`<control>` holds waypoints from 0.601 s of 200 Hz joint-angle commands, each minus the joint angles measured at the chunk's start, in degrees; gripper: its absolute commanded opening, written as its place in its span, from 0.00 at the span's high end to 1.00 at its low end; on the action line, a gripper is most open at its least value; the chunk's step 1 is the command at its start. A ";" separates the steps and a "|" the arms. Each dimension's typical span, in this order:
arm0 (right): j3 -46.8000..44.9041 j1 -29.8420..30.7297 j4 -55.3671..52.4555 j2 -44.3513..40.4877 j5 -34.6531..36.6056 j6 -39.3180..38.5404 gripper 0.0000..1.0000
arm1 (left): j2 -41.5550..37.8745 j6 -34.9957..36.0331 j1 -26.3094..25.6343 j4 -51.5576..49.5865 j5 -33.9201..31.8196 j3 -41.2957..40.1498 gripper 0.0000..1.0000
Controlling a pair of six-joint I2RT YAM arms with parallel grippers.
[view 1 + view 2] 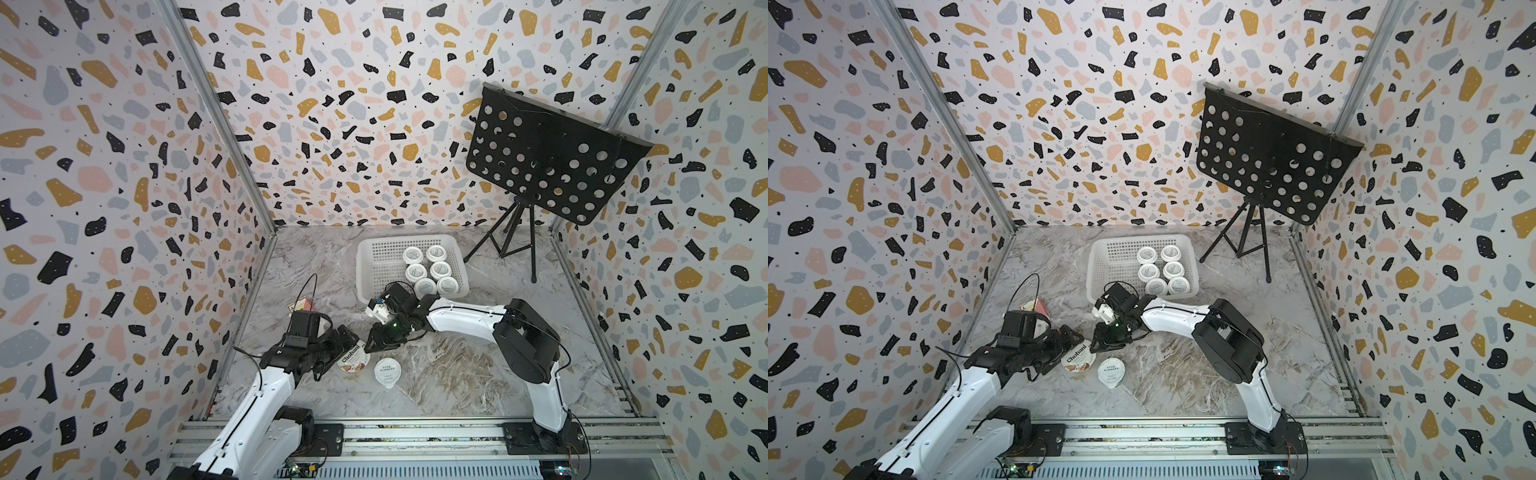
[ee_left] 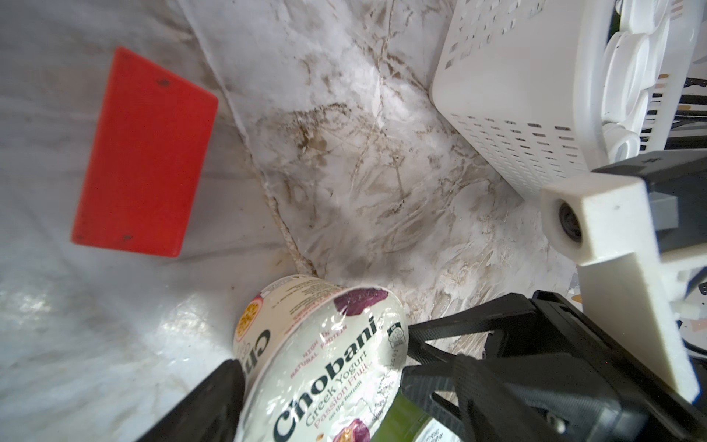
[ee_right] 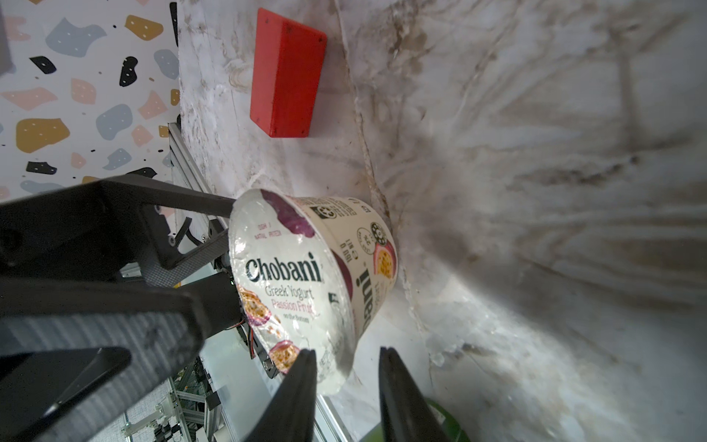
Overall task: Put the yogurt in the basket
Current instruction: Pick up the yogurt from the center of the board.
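Chobani cup (image 1: 353, 360) at 7 o'clock of desk (image 1: 457, 374) centre, looks tipped. Across its sides, left pincer (image 2: 321, 375) clamped, seemingly steadying it for handover. Opposite, right pincer (image 3: 346, 350) part open, lid rim sitting in gap, not pinched as far as I see. Close at cup's 4 o'clock, foil-lid cup (image 1: 387, 372) on desk. At 1 o'clock, basket (image 1: 362, 266): six cups (image 1: 430, 270) fill 3 o'clock half, 9 o'clock half free, but right wrist (image 1: 399, 299) crosses near rim, awkward. Off route: red block (image 1: 305, 304) at 11, music stand (image 1: 548, 158) far back.
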 commanded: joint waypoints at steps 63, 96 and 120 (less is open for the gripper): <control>3.76 0.94 -1.68 1.71 -1.61 -0.05 0.73 | -0.26 -0.06 0.12 1.26 0.23 -0.90 0.11; 3.52 0.88 -1.50 1.42 -1.54 0.05 0.80 | -0.28 -0.11 0.12 1.27 0.00 -1.00 0.11; 3.35 0.90 -1.52 1.20 -1.39 -0.08 0.87 | -0.19 -0.16 0.12 1.30 -0.07 -0.99 0.11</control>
